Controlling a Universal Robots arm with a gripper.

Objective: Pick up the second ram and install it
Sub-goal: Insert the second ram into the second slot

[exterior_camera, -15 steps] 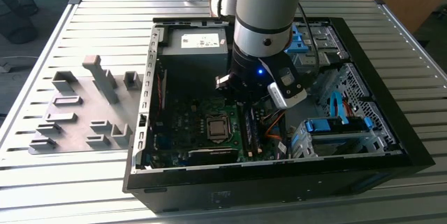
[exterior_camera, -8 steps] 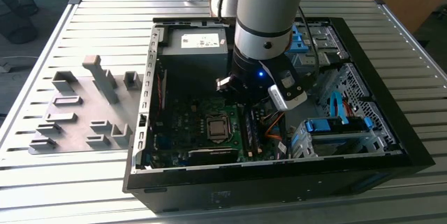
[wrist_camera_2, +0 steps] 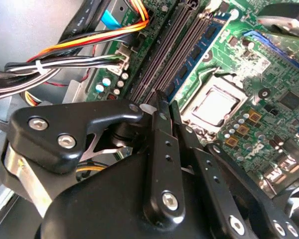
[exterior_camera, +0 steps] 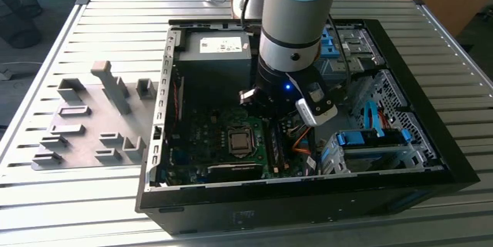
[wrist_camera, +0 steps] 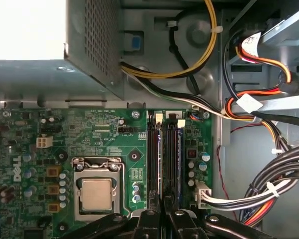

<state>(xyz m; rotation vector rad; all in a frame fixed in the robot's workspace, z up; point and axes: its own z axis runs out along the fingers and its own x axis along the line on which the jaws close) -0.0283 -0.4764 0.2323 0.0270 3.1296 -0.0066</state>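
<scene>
**Examiner:** What is recorded on the exterior view's left?

**Recorder:** A slatted metal table (exterior_camera: 77, 201) is noted. A grey fixture plate (exterior_camera: 85, 126) with raised blocks is laid on it, well apart from the arm.

**Examiner:** And at the centre?

**Recorder:** An open computer case (exterior_camera: 308, 212) is seen lying on its side, just beside the plate. A green motherboard (exterior_camera: 200, 137) is mounted in it, with the silver processor (exterior_camera: 240, 141) seated near the middle. The arm (exterior_camera: 291, 39) is lowered into the case just to the exterior view's right of the processor.

**Examiner:** Where is the second ram found?

**Recorder:** In both wrist views the second ram (wrist_camera_2: 205, 34) (wrist_camera: 162, 154) is seen standing on edge in the black slot rail nearest the processor. A further stick (wrist_camera: 179, 154) is seated in a rail just beside it, on the side away from the processor.

**Examiner:** How is the claw reported?

**Recorder:** The gripper (wrist_camera_2: 164, 102) (wrist_camera: 164, 199) is placed at one end of that stick, in line with it. Its fingers (wrist_camera_2: 162, 149) are drawn together, with only a slit left between them. Whether the board's edge is pinched in that slit cannot be told.

**Examiner:** And at the exterior view's right?

**Recorder:** Bundled orange, yellow and black cables (wrist_camera: 269, 189) are routed past the slots. A drive cage with blue carriers (exterior_camera: 370, 138) is noted at the near right of the case.
</scene>
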